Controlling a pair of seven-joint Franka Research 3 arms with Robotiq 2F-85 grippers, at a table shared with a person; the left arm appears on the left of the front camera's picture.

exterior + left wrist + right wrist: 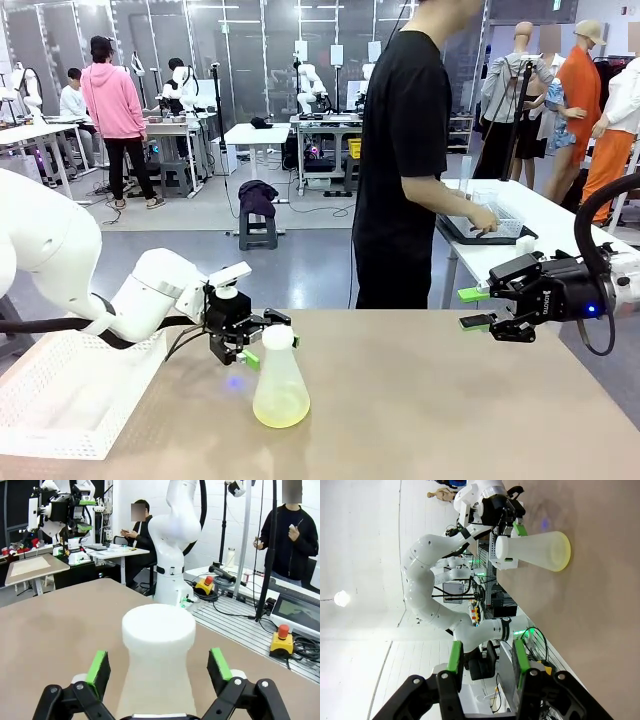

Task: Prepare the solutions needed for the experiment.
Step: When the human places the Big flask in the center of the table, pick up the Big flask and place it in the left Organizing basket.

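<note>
- Left pincer [159,672] spread wide, pads [98,666] either side of flask [280,383] neck, not pinching yet — close centred, just below the rim.
- Solution [281,409]: shallow yellow layer in flask bottom, near-left on desk [450,400]. Keep upright when lifting, no jerks.
- Right pincer [474,308] half-spread, holds nothing, well apart at right — keep clear.

Flask [280,385] upright on the table [450,420], left of centre, solutions [281,410] in its bottom. Left gripper [262,340] at the flask neck, fingers [98,667] either side, not touching; perforated tray [60,400] at the table's left edge. Right gripper [474,309] well apart over the right edge; person [405,150] stands behind the table.
</note>
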